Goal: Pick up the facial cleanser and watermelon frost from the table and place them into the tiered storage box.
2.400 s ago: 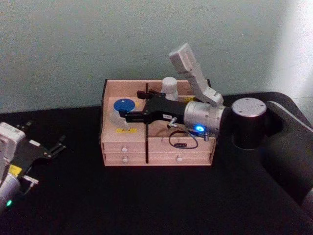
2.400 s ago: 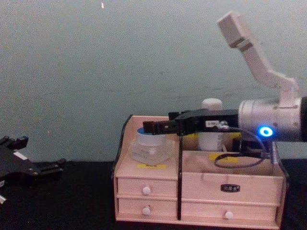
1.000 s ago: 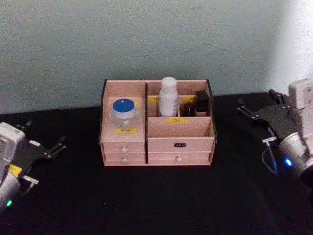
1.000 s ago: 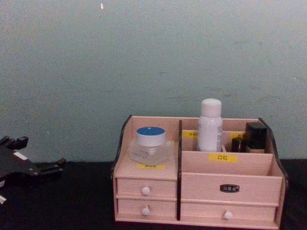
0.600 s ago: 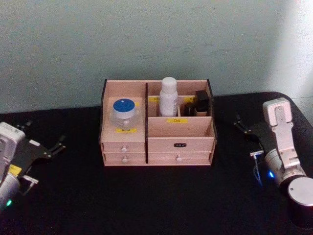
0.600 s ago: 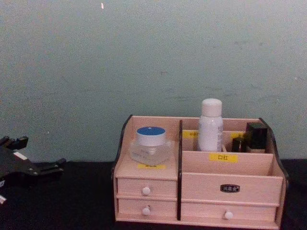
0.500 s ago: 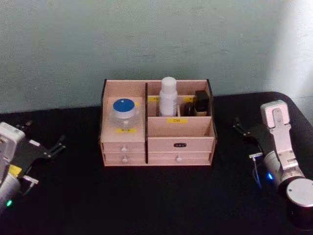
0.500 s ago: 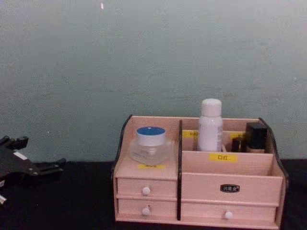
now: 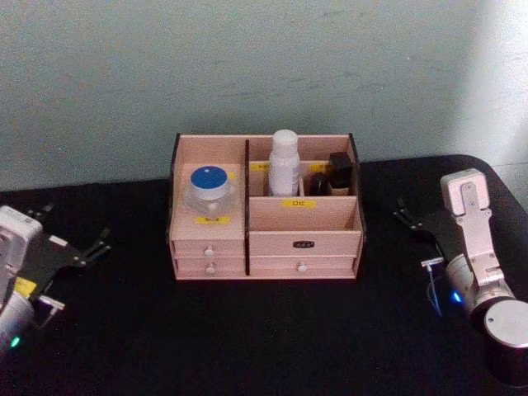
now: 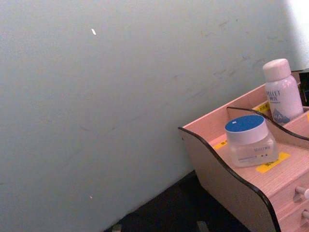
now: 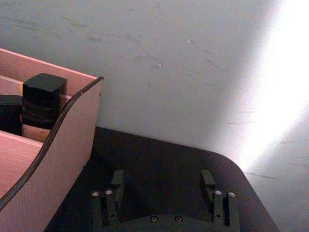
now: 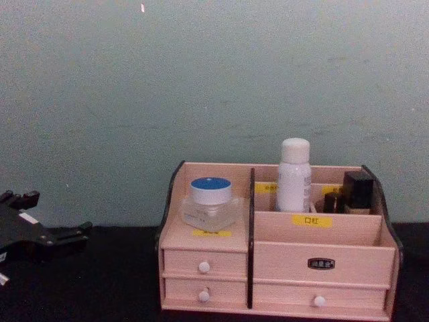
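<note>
While both arms sit low at opposite table edges, pale pink wooden tiered storage box [image 9: 264, 239] stands at table's back-centre. Squat clear jar with flat blue lid, watermelon frost [image 9: 209, 188], rests on box's left shelf. Tall white cylindrical facial cleanser bottle [image 9: 284, 163] stands upright in rear compartment, beside small black containers [image 9: 340, 172]. Left gripper [image 9: 92, 247] empty, fingers spread. Right gripper [image 11: 161, 191] empty, fingers wide apart.

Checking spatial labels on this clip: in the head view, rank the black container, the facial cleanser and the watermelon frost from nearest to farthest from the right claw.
From the right claw:
1. Black container, box's right rear compartment.
2. Facial cleanser, middle rear compartment.
3. Watermelon frost, left shelf, farthest.
</note>
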`<state>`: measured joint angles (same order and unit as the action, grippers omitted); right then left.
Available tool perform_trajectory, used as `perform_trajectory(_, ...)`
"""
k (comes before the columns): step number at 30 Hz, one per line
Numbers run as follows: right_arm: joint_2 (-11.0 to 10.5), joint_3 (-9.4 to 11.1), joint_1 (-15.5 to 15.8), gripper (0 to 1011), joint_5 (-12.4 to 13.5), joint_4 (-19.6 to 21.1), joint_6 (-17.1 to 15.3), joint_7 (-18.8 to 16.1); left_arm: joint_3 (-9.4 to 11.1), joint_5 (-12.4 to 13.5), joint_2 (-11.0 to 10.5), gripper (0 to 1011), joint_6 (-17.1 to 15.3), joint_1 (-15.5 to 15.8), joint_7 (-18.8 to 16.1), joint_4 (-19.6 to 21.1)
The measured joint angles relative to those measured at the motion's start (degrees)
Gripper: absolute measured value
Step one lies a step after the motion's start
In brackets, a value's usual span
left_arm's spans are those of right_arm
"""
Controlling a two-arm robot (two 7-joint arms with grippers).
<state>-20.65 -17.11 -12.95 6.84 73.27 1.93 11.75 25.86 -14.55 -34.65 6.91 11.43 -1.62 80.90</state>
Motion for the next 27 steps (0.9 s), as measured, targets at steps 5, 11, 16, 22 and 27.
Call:
perform_trajectory(5, -0.06, -0.03, 0.01, 1002, 0.05, 0.15, -0.03, -0.01, 0.00, 0.00, 0.00, 1002, 0.00, 0.00, 0.00, 0.00)
perform_trajectory(11, -0.10, -0.06, 0.04, 1002, 0.09, 0.24, -0.04, 0.00, 0.00, 0.00, 0.00, 1001, 0.00, 0.00, 0.00, 0.00)
perform_trajectory(16, -0.12, -0.07, 0.06, 1002, 0.12, 0.29, -0.04, 0.00, 0.00, 0.00, 0.00, 1001, 0.00, 0.00, 0.00, 0.00)
perform_trajectory(22, -0.15, -0.07, 0.09, 1002, 0.15, 0.32, -0.04, 0.00, 0.00, 0.00, 0.00, 1001, 0.00, 0.00, 0.00, 0.00)
perform_trajectory(27, -0.16, -0.07, 0.09, 1002, 0.19, 0.36, -0.03, 0.00, 0.00, 0.00, 0.00, 1001, 0.00, 0.00, 0.00, 0.00)
